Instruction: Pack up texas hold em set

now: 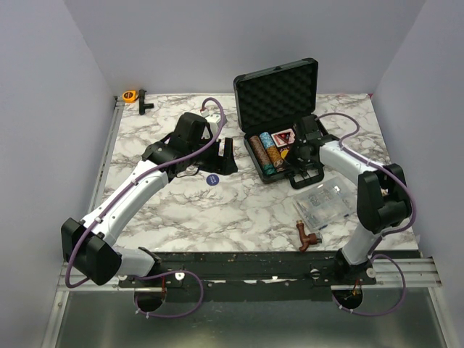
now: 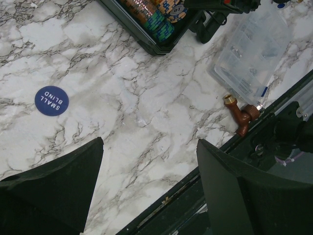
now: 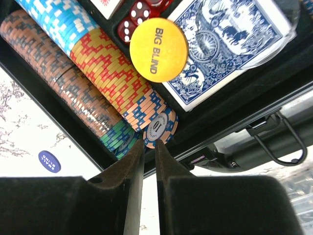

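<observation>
My left jaws are spread wide over the bare desk (image 2: 146, 107), with nothing between them. A blue disc (image 2: 51, 100) marked SMALL BLIND lies flat on the marble just ahead of one finger (image 2: 58, 191), not touching it.

Over on the other side, my right jaws are pinched almost together, only a sliver of gap, and I see nothing caught in it. Their tips sit right at the near end of the rows of chips (image 3: 98, 73) packed in the case (image 1: 279, 90). It stands open toward the far right of the desk, lid up. A yellow disc (image 3: 158, 49) marked BIG BLIND rests across the chips and the blue deck (image 3: 230, 44), with red dice (image 3: 139, 14) beside it. A clear box (image 1: 324, 205) and a brown pipe fitting (image 1: 307, 235) lie nearer my base.
</observation>
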